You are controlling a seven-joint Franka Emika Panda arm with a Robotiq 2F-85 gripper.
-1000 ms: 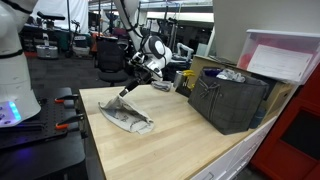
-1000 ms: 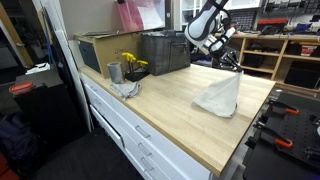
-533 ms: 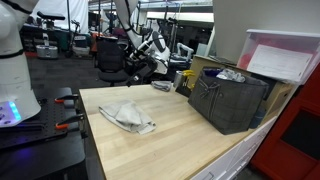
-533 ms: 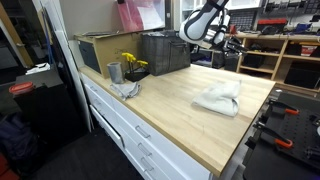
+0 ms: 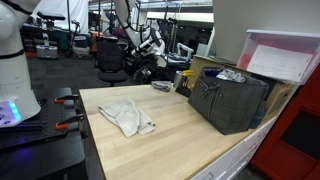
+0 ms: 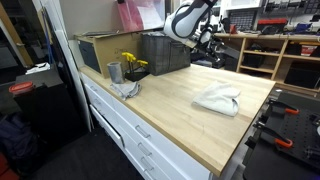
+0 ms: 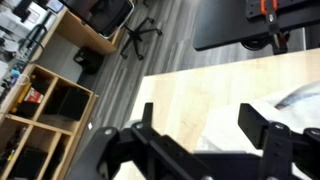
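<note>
A crumpled white cloth (image 5: 127, 116) (image 6: 218, 98) lies loose on the wooden tabletop (image 5: 185, 140) (image 6: 165, 115), with nothing touching it. My gripper (image 5: 150, 50) (image 6: 206, 36) hangs in the air above the table's far side, well clear of the cloth. In the wrist view the gripper (image 7: 204, 125) is open, its two dark fingers (image 7: 146, 115) wide apart with bare wood between them. Part of the white cloth (image 7: 298, 96) shows below at the right.
A dark crate (image 5: 228, 100) (image 6: 165, 50) stands on the table beside a cardboard box (image 6: 100, 50). A metal cup (image 6: 114, 71), yellow flowers (image 6: 132, 62) and a grey rag (image 6: 126, 89) sit near them. A clear bin (image 5: 285, 55) tops the cardboard box.
The gripper opened and let go of the cloth, which dropped from a hanging peak to a flat heap. The arm then rose and drew back from it.
</note>
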